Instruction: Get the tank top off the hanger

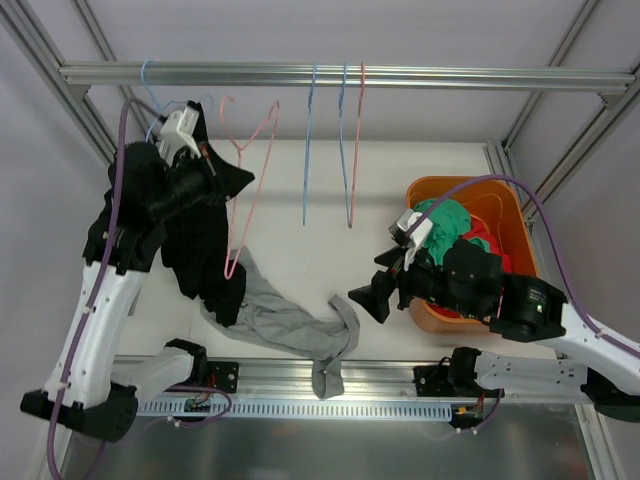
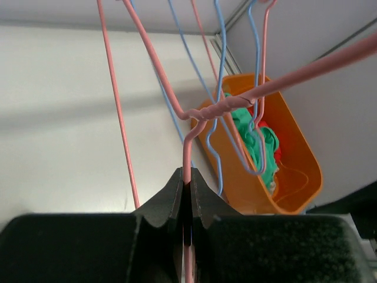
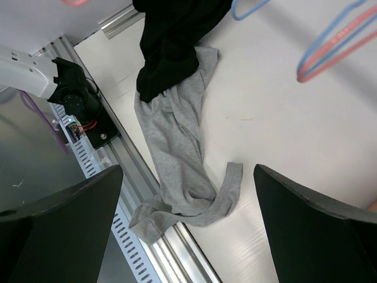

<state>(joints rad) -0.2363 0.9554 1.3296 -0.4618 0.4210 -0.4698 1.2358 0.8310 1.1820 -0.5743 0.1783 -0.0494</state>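
A black garment [image 1: 205, 245] hangs from a blue wire hanger [image 1: 250, 170] at the left, by my left arm. A grey tank top [image 1: 285, 322] lies crumpled on the table below it, one end over the front edge. My left gripper [image 1: 212, 162] is shut on the pink hanger's wire [image 2: 187, 154], just under its twisted neck. My right gripper [image 1: 375, 297] is open and empty above the table, right of the grey tank top. In the right wrist view the grey tank top [image 3: 177, 147] lies between the spread fingers [image 3: 59, 227], with the black garment [image 3: 174, 38] above it.
An orange basket [image 1: 515, 205] with green and red clothes stands at the right; it also shows in the left wrist view [image 2: 300, 150]. Blue and pink empty hangers [image 1: 345, 150] hang from the metal rail [image 1: 400, 75]. An aluminium rail [image 1: 390, 372] runs along the front edge.
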